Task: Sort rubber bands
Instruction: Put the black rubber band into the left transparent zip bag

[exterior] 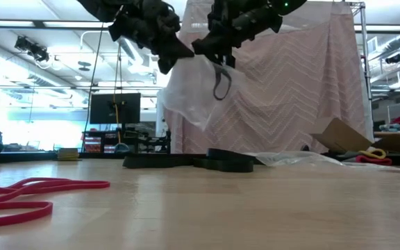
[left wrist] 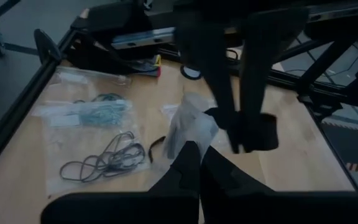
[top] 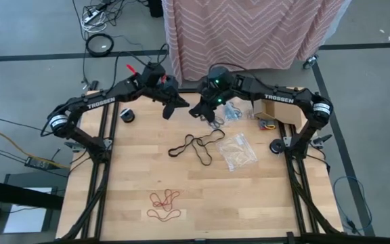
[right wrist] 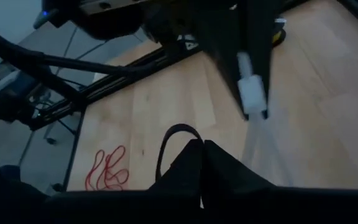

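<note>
Currently my left end effector (exterior: 165, 59) is closed on the upper edge of a clear plastic bag (exterior: 189, 90), holding it in the air above the far edge of the bench (top: 263, 203). My right end effector (exterior: 217, 55) is closed on a dark rubber band (exterior: 221, 82), which hangs from it as a loop beside the bag. To do this step well, I put the band fully into the bag before letting it go. The red rubber bands (top: 164, 203) lie near the front edge, well apart; I keep the colours separate.
</note>
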`<act>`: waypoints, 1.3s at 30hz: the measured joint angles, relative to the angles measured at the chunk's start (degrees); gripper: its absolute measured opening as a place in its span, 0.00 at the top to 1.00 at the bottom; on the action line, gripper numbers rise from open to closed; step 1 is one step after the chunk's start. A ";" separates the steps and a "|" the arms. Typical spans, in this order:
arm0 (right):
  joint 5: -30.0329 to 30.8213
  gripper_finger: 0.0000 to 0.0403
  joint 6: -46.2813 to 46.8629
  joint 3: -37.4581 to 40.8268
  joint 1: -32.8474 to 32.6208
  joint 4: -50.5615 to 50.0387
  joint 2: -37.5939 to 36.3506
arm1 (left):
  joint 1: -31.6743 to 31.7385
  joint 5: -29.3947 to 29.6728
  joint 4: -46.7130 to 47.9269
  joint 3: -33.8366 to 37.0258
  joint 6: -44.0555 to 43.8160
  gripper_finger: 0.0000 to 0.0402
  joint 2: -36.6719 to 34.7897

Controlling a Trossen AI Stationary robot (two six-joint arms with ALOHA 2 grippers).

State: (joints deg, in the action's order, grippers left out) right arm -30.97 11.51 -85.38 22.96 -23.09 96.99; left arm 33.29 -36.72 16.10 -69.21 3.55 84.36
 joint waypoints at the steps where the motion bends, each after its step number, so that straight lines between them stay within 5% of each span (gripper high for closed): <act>1: -0.54 0.99 -0.11 0.00 0.00 -0.54 0.00 | 0.15 0.02 0.21 0.00 0.13 1.00 0.00; 13: -0.19 1.00 -2.61 0.00 2.47 -9.01 -2.81 | 0.84 -1.84 -0.07 0.00 0.61 1.00 -0.52; 39: 1.08 1.00 -1.05 0.04 2.64 -5.28 3.03 | 0.07 -7.53 -7.83 0.00 -4.68 1.00 -0.83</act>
State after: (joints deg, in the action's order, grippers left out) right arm -29.89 10.46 -85.34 25.60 -28.37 100.02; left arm 33.37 -44.25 8.27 -69.21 -1.13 83.53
